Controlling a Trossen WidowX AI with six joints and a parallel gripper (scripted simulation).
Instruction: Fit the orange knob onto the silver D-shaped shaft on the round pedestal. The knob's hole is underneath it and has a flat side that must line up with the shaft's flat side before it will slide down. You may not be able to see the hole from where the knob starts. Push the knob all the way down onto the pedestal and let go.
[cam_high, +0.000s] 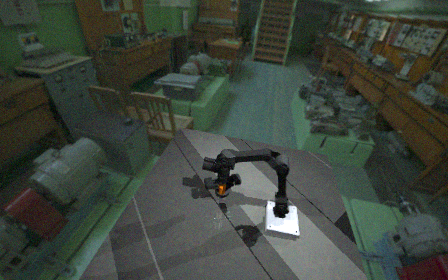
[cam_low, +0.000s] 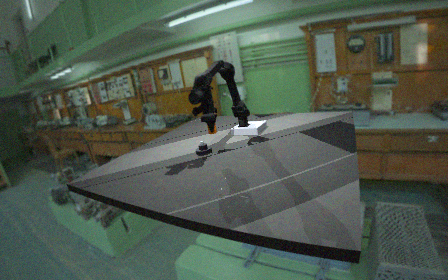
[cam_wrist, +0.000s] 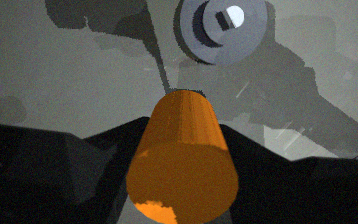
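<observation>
My gripper (cam_high: 222, 187) (cam_low: 212, 127) (cam_wrist: 183, 127) is shut on the orange knob (cam_high: 222, 190) (cam_low: 215, 131) (cam_wrist: 182, 172), which hangs between the fingers above the table, its hole out of sight. The round dark pedestal (cam_low: 203, 151) (cam_wrist: 252, 42) stands on the table apart from the knob; in the wrist view it is at the top, right of centre, beyond the knob. Its short silver shaft (cam_low: 202, 144) (cam_wrist: 234, 17) is bare, with a dark flat face toward the left in the wrist view. In the top view the knob and fingers largely cover the pedestal.
The arm's white base plate (cam_high: 282, 224) (cam_low: 249, 129) is on the table (cam_high: 175, 220) (cam_low: 300, 185), to the right of the gripper in the top and exterior views. Shadows of the arm cross the tabletop. Benches, a chair and machinery stand around the table.
</observation>
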